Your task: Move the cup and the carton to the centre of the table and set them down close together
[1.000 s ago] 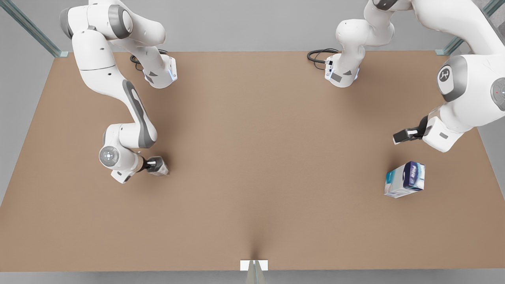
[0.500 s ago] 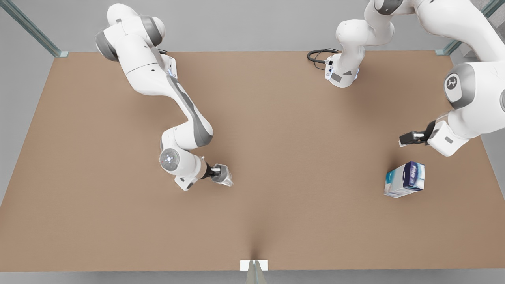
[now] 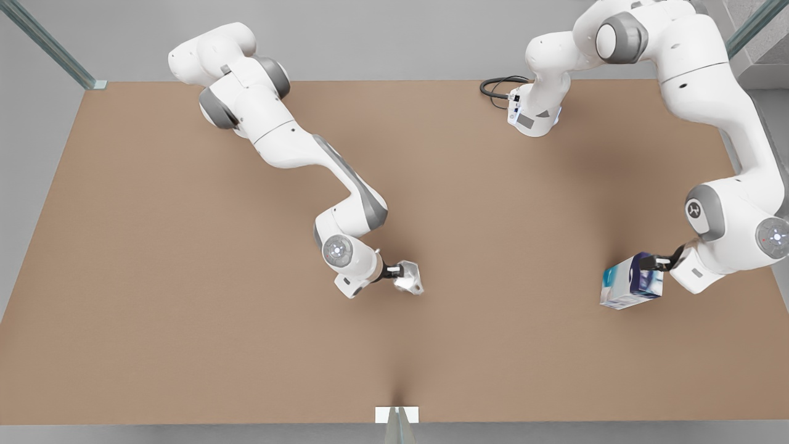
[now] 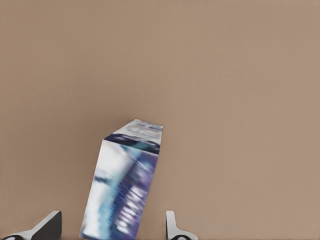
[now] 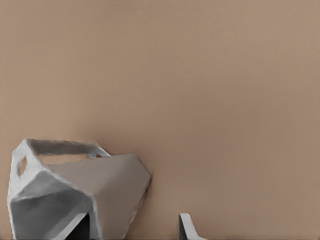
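The silvery faceted cup [image 3: 411,279] rests near the middle of the brown table [image 3: 185,320], with my right gripper [image 3: 397,272] open at it. In the right wrist view the cup [image 5: 75,190] sits toward one finger, with the gripper [image 5: 132,222] at the frame edge. The white, teal and purple carton [image 3: 624,285] stands on the table at the front view's right. My left gripper [image 3: 650,264] is open at its upper end. In the left wrist view the carton [image 4: 125,185] stands between the fingers [image 4: 172,227], with gaps on both sides.
A small white marker [image 3: 396,414] sits at the table's near edge. Both arm bases and a black cable [image 3: 496,89] stand along the far edge. Bare tabletop lies between the cup and the carton.
My right gripper has carried the cup from the front view's left to near the table's middle. My left gripper has come down from beyond the carton to straddle it. The carton has not moved.
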